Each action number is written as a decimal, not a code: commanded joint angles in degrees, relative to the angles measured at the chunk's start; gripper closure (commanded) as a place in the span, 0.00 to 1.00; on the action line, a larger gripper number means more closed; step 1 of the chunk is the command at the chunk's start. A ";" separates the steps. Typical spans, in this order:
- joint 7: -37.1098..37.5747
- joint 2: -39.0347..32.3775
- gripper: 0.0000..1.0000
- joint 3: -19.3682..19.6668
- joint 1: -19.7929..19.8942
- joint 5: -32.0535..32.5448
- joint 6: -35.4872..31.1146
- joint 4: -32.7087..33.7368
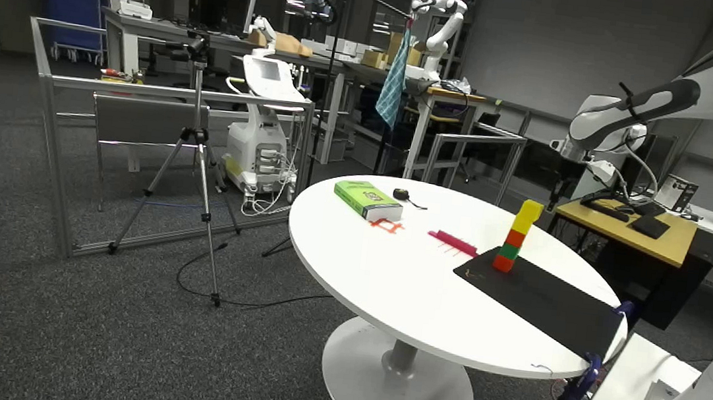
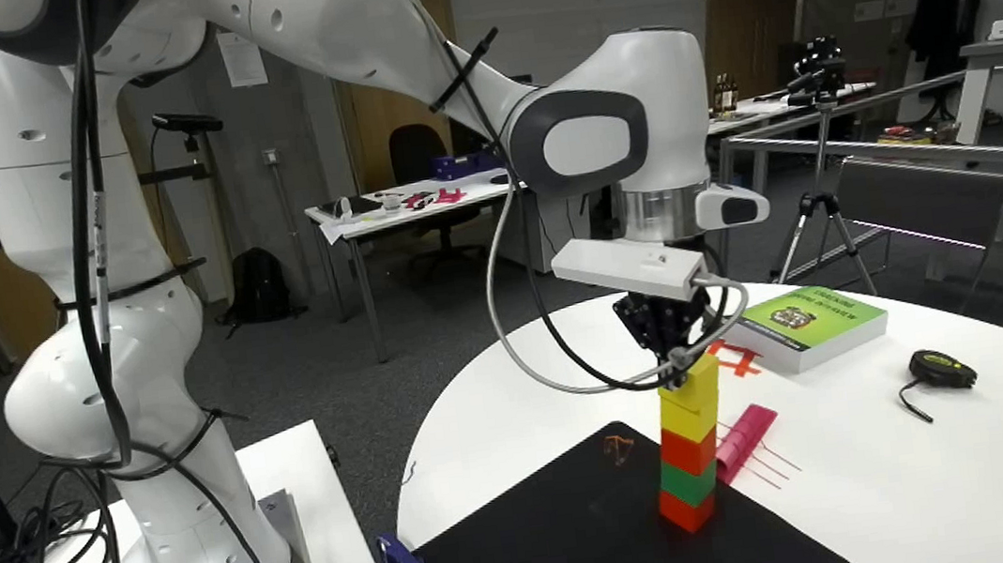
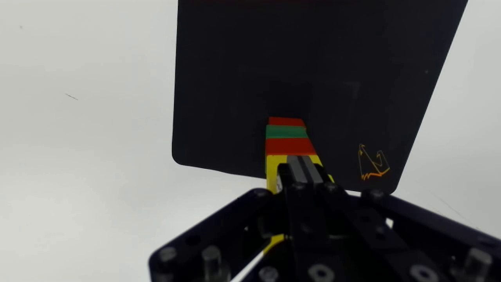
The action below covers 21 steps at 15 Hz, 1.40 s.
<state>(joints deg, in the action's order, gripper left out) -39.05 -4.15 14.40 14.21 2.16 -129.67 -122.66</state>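
A tower of stacked cubes stands on the black mat [image 2: 567, 529]: a red cube [image 2: 686, 511] at the bottom, then a green cube [image 2: 688, 481], another red cube [image 2: 688, 452], and two yellow ones above. The top yellow cube [image 2: 703, 379] sits slightly off line from the yellow cube below it [image 2: 687, 419]. My gripper [image 3: 304, 168] is shut, its grey pads together with nothing between them. It points down right beside the tower's upper yellow part [image 1: 529, 211]. Whether the fingertips touch the yellow cubes I cannot tell. In the wrist view the gripper hides much of the yellow.
On the round white table [image 1: 350, 259] lie a green book [image 1: 366, 200], a tape measure [image 2: 941, 369], a pink piece [image 2: 746, 441] and a flat red frame shape [image 2: 735, 357]. Blue clamps [image 1: 581, 381] grip the table edge by the mat.
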 commanded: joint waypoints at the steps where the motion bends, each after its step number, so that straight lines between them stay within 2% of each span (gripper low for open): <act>1: -1.09 -0.60 1.00 -0.43 0.49 1.03 -1.60 0.86; 21: -2.34 -1.87 1.00 -1.15 0.60 0.36 -4.47 0.95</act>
<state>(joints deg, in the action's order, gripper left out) -40.18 -5.65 13.74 14.21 2.14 -133.02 -122.38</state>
